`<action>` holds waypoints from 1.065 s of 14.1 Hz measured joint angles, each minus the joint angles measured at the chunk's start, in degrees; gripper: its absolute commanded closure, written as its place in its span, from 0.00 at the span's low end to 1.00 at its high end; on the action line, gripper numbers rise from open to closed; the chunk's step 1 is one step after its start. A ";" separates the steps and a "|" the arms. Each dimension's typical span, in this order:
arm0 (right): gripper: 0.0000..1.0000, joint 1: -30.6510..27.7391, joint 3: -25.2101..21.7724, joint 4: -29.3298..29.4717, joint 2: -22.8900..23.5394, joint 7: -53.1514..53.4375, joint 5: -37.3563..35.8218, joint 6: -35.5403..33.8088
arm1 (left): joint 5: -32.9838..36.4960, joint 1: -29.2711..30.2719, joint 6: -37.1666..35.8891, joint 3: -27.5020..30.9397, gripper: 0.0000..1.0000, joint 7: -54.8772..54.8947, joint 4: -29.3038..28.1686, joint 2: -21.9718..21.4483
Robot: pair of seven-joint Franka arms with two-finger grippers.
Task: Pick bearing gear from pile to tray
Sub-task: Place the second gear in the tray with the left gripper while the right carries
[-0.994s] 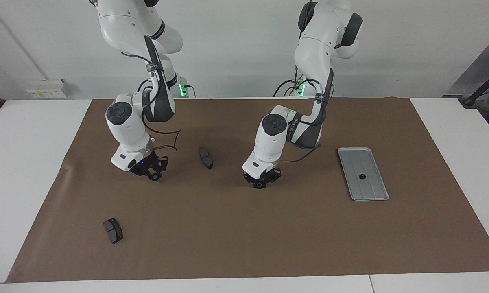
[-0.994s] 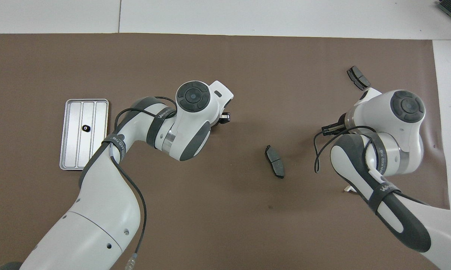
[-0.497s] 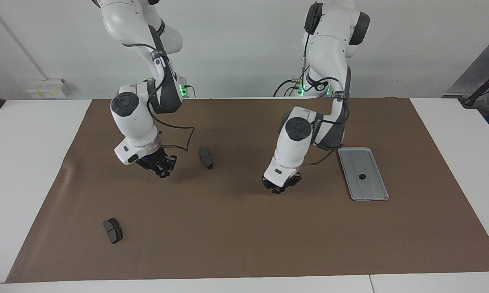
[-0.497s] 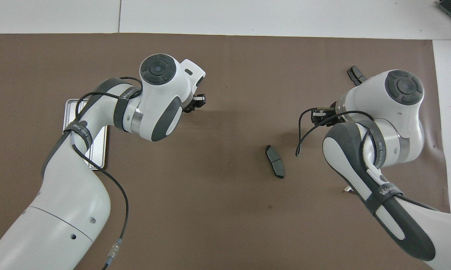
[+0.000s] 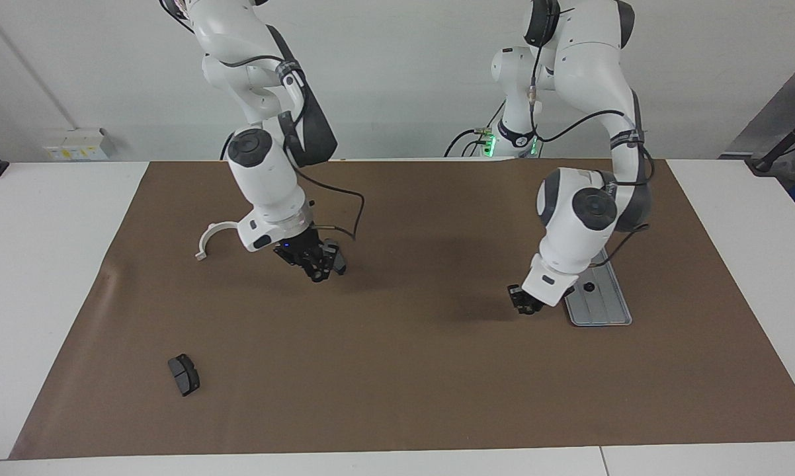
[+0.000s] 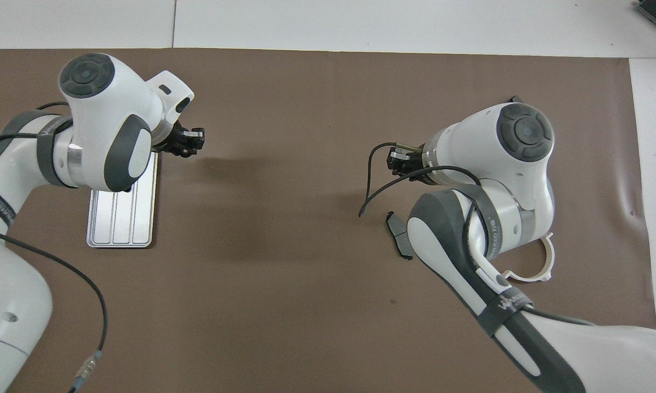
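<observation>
The silver ridged tray (image 5: 606, 309) lies toward the left arm's end of the table, with one small black gear (image 5: 589, 287) on it. In the overhead view the tray (image 6: 121, 224) is partly under the left arm and that gear is hidden. My left gripper (image 5: 524, 305) (image 6: 190, 143) hangs low over the mat beside the tray's edge. My right gripper (image 5: 318, 270) (image 6: 398, 161) hovers over the mat by a dark brake pad (image 6: 396, 234). No loose gear shows on the mat.
A white half-ring bracket (image 5: 206, 235) (image 6: 550, 262) lies on the brown mat (image 5: 397, 370) toward the right arm's end. A second brake pad (image 5: 184, 374) lies farther from the robots there.
The left gripper rose from the mat's middle and swung across to the tray's edge. The right gripper moved toward the middle, to the brake pad, uncovering the white bracket.
</observation>
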 measured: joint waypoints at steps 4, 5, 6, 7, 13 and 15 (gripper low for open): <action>1.00 9.20 0.04 5.52 7.19 13.95 -0.20 5.89 | 0.00 8.40 -0.08 -0.01 0.87 14.76 -7.64 -5.08; 1.00 11.25 -0.04 6.76 9.75 16.34 -0.94 7.50 | 0.00 9.86 -0.10 -0.02 0.87 17.71 -9.39 -6.11; 1.00 12.98 -0.12 8.47 12.64 19.38 -3.06 9.18 | 0.00 11.07 -0.09 -0.01 0.87 20.01 -11.21 -7.09; 1.00 14.25 -0.13 10.22 15.42 22.59 -6.04 10.41 | 0.00 11.95 -0.09 -0.02 0.87 21.63 -12.99 -8.02; 0.01 16.73 -0.15 13.93 21.35 26.51 -11.03 14.62 | 0.00 12.48 1.81 -0.28 0.78 25.04 -22.27 -12.35; 0.00 16.73 -0.14 13.94 21.35 26.51 -11.07 14.52 | 0.00 12.48 3.80 -0.28 0.57 25.39 -24.91 -13.25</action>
